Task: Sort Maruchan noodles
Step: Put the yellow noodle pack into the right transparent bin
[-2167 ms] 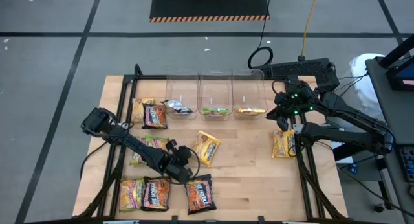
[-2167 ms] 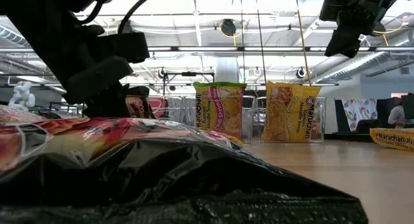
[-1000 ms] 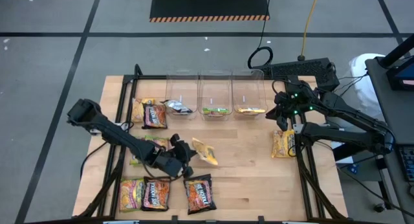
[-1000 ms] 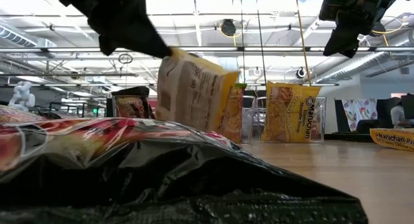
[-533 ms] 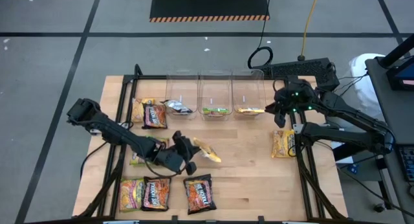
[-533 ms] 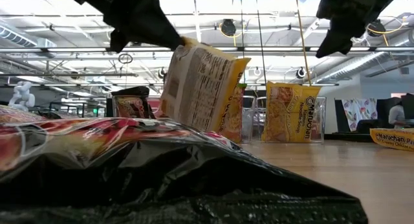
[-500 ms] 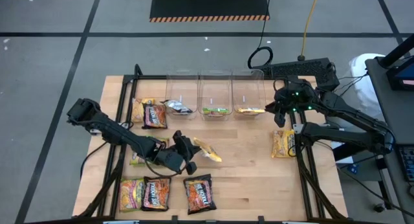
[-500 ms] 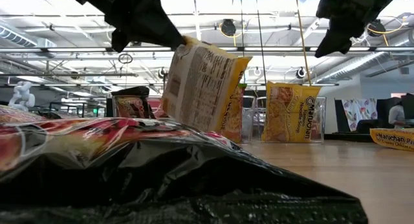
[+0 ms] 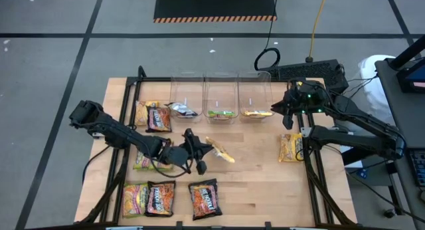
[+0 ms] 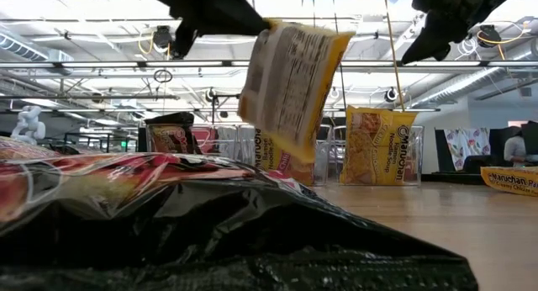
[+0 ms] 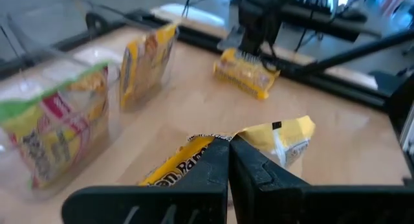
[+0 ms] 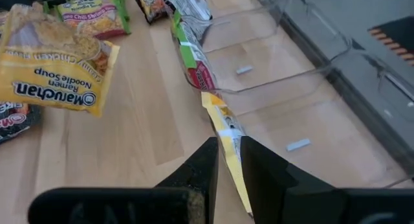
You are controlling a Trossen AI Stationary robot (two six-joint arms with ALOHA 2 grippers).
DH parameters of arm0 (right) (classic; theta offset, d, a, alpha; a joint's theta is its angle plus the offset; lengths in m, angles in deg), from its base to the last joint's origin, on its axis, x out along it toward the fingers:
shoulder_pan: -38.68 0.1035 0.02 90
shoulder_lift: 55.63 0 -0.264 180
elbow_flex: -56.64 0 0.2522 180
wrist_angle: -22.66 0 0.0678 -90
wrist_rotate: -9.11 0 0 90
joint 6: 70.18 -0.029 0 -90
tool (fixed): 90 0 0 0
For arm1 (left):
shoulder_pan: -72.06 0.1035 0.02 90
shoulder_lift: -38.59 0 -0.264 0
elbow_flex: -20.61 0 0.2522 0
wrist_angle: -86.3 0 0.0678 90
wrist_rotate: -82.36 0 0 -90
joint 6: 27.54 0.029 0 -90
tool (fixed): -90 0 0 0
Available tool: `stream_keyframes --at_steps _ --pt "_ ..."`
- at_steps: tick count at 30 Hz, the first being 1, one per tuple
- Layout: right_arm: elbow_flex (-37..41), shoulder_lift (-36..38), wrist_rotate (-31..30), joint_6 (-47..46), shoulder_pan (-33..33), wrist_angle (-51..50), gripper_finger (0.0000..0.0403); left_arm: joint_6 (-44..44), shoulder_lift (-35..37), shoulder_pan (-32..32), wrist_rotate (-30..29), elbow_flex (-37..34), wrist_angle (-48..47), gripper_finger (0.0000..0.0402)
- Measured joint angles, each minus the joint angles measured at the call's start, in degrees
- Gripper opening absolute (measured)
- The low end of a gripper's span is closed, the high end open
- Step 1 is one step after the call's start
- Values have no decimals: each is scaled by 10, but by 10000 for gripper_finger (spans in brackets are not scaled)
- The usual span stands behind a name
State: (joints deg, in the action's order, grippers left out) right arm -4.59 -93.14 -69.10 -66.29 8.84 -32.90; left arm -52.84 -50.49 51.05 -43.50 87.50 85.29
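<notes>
Right now your left gripper (image 9: 201,150) sits just left of centre in the high view, jaws clamped on one edge of a yellow noodle packet (image 9: 220,152), which hangs clear of the table (image 9: 259,183). Pinched by one edge, it dangles, probably so it can drop upright into a bin. In the low view that packet (image 10: 292,76) swings high at upper centre.

Your right gripper (image 9: 275,108) hovers at the upper right, beside the right-hand bin (image 9: 255,99); its wrist view shows the jaws standing slightly apart with nothing between them, above a yellow packet (image 12: 226,140) standing on edge in that bin. That arm is near the yellow bin's mouth and may crowd your drop.

Three clear bins line the table's upper edge; the middle bin (image 9: 220,97) holds a green packet. Loose packets lie at the left and lower left, well apart from your path, and another yellow packet (image 9: 290,147) lies at the right edge.
</notes>
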Motion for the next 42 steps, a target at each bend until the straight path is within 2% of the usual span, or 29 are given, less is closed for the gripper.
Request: stream_keyframes --at_steps 9,19,30,36,42 --pt "0 48 0 25 0 5 59 72 0 48 60 3 103 0" --pt "0 91 0 26 0 4 59 145 0 131 151 95 46 0" --pt "0 93 0 28 0 4 59 232 -5 226 172 244 -43 0" --pt "0 93 0 46 0 4 59 229 -9 280 219 259 -45 0" --pt "0 94 2 61 0 4 59 204 -59 326 290 259 7 0"
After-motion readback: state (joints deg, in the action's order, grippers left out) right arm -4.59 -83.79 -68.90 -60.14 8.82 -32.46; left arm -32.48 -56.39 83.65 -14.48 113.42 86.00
